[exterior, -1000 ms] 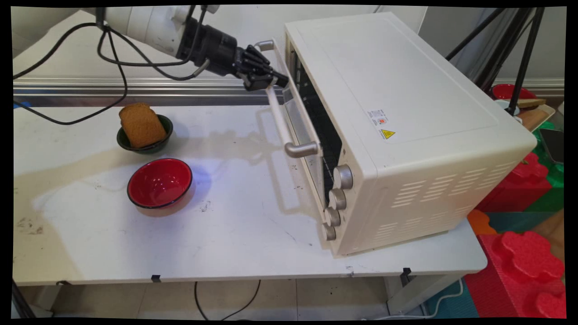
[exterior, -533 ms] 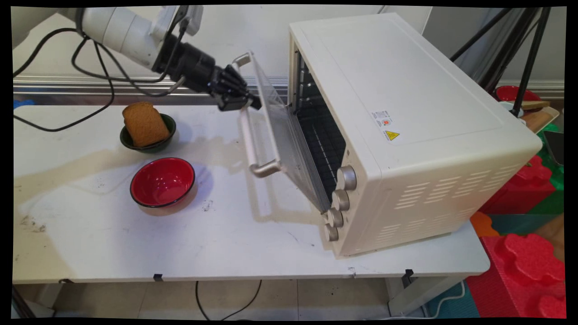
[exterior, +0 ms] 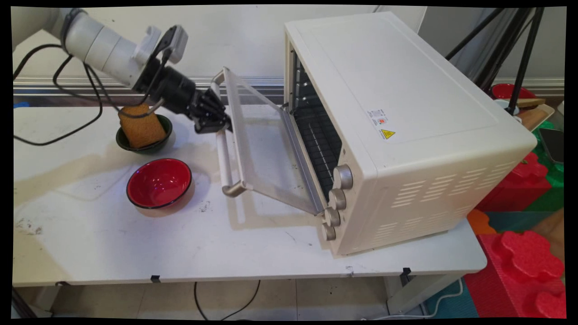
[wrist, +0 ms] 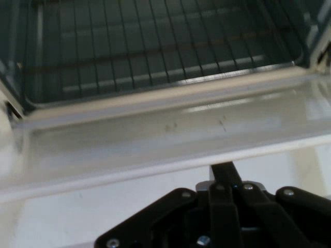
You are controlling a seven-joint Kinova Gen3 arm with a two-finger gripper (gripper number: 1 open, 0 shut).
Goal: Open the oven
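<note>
The arm slants down-right, hand (exterior: 220, 127) pinching the half-open oven door's handle (exterior: 223, 155).

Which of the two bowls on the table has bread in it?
The dark green bowl, farther from the camera, holds the brown bread slice. The red bowl nearer the camera is empty.

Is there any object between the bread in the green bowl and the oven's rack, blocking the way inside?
The lowered oven door lies between the bread and the rack, with the gripper at its handle. The opening itself looks unblocked.
</note>
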